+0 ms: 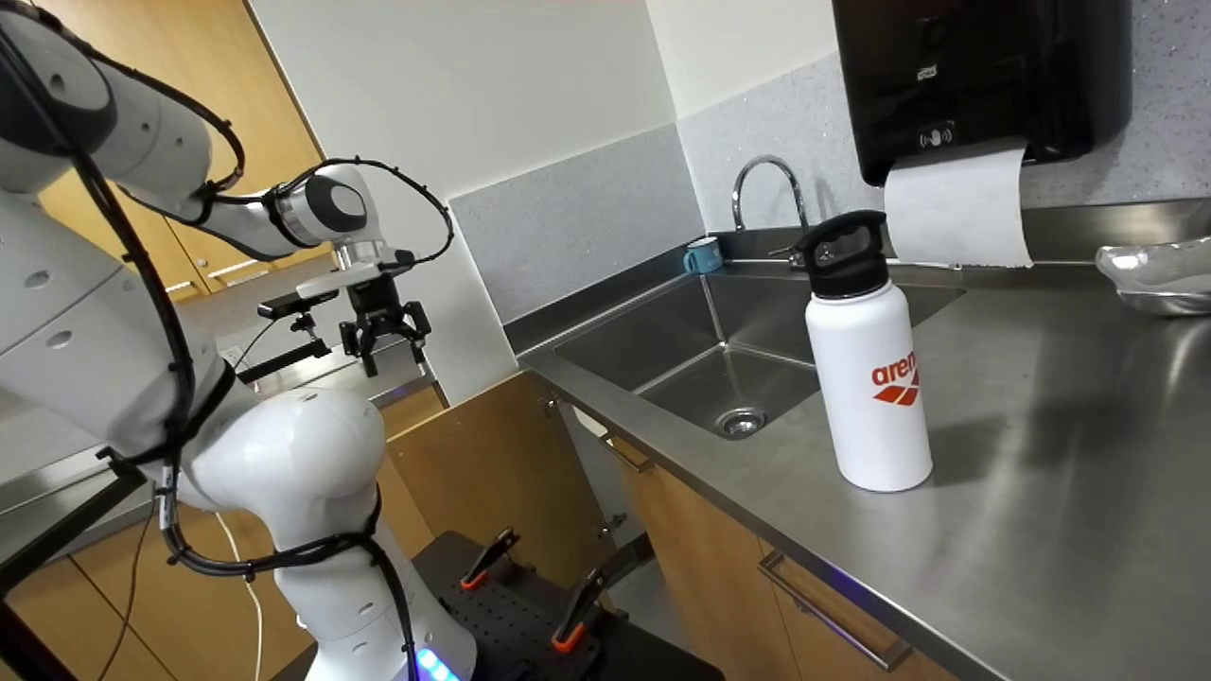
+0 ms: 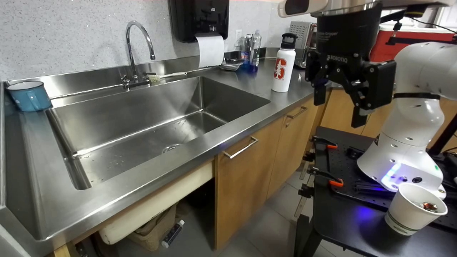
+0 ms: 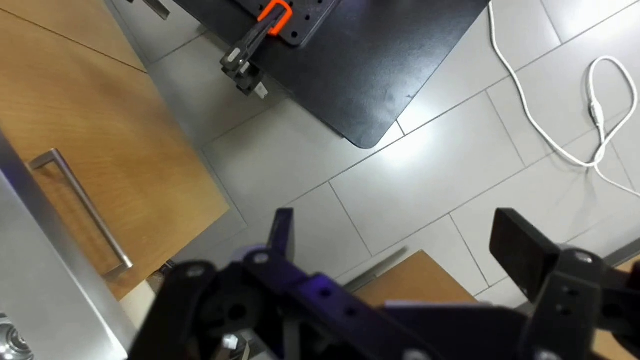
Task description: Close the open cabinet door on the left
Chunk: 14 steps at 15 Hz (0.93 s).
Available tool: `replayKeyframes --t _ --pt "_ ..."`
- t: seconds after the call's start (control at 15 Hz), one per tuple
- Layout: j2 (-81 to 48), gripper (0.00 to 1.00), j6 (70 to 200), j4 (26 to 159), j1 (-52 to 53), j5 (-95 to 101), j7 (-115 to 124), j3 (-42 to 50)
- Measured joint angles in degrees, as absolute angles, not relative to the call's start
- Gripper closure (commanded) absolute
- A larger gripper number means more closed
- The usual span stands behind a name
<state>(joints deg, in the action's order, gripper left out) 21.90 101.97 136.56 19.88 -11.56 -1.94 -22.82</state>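
Cabinet door (image 1: pixel 501 463): swung open, lower than the sink (image 1: pixel 643 336)
Hand (image 1: pixel 394 357): spread wide, holding nothing
Door feel: probably stiff, moderately heavy, easy on its hinges (image 1: pixel 549 405)
Push spot: likely outer face, far from hinges; no grip needed

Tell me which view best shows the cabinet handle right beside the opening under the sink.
The wrist view: that handle looks largest there, both mounting ends uncovered. Both exterior views show it too, but smaller, just below the front edge of the counter.
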Motion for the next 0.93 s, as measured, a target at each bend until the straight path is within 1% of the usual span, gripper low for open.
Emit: replayKeyframes --t 0.13,0.27,0.53,0.93 --pt "21.60 0.00 101.92 136.17 19.90 -11.52 -2.01 -22.81" --pt "21.40 0.00 107.84 136.83 20.66 -13.42 -5.54 -22.36" --pt "16.53 0.00 127.60 139.17 23.16 -14.64 -12.43 -22.32" --pt "1.61 0.00 157.27 138.56 27.23 -14.66 -24.65 -22.95"
